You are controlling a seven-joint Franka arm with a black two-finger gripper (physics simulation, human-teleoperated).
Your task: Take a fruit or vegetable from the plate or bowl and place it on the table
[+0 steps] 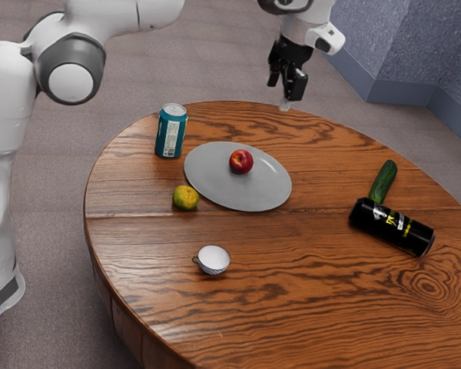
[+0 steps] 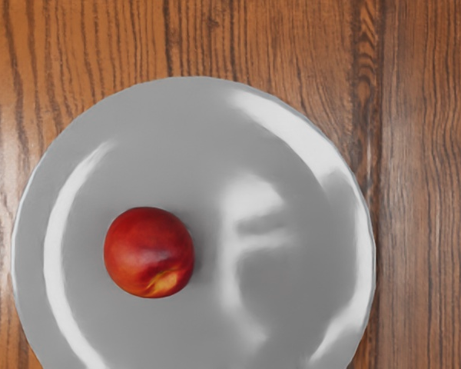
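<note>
The gripper hangs in the air, well above the table, with its two black fingers apart and nothing between them, so it is released. It points downward, and the wrist view looks down on the plate.

The peach sits on the plate, off its centre and toward the far rim in the exterior view. It is red, with a yellow-orange patch in the wrist view, and the grey plate around it is glossy, with pale reflections. The plate lies flat on the table, in from the far edge.

The mandarin is on the table just beside the plate's rim, on the exterior view's left; whether they touch I cannot tell. It is yellow-green going to orange. The teal can stands upright near the table's edge, at the exterior view's upper left, apart from the plate.

The cup stands upright on the near side of the plate, well apart from it, its handle toward the table's edge at the exterior view's left. It is pale, with a patterned outside.

Toward the table's edge at the exterior view's right, the black can lies on its side, with yellow and white marks. The cucumber lies behind it, one end close up to the can; I cannot tell whether they touch.
</note>
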